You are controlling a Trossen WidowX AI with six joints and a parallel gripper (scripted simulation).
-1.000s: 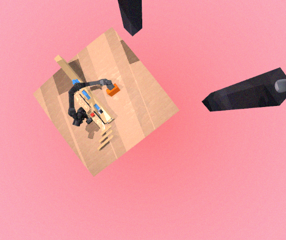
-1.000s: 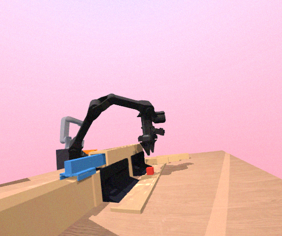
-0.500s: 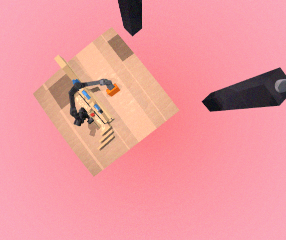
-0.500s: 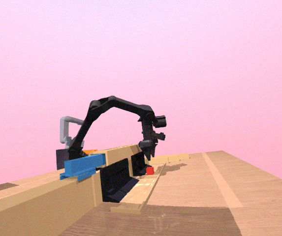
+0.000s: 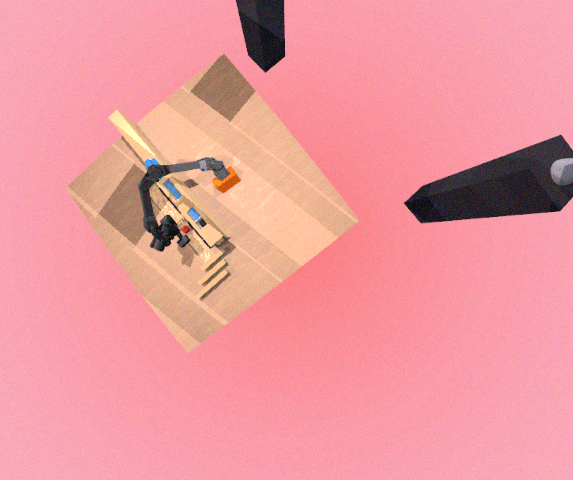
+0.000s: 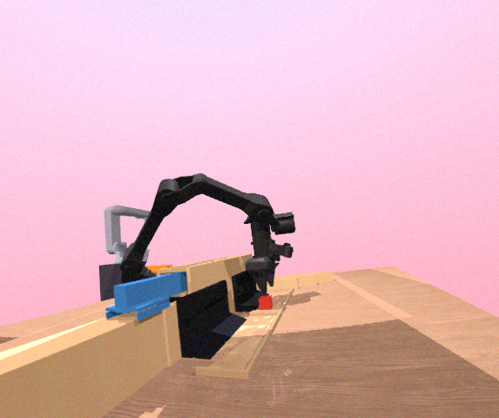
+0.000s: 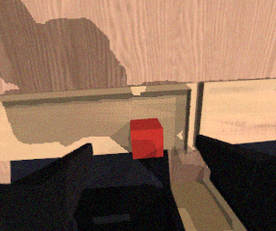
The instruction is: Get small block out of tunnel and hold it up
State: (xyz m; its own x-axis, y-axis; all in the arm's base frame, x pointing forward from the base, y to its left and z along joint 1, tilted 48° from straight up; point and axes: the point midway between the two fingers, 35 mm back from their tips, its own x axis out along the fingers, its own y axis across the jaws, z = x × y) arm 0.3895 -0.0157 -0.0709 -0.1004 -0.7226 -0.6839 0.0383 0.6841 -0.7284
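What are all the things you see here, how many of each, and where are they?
red block: 1, red, just outside the tunnel, below the tool
long tunnel structure: 1, tan with dark openings, across the table
blue pieces: 3 seen from above, blue, along the top of the structure
loose rods: at least 2, tan, past the structure's end
table: 1, wood brown, under everything
orange object: 1, orange, behind the structure
big dark shapes: 2, black, beyond the table
arm: 1, black, reaching over the structure
tool: 1, black, open above the block
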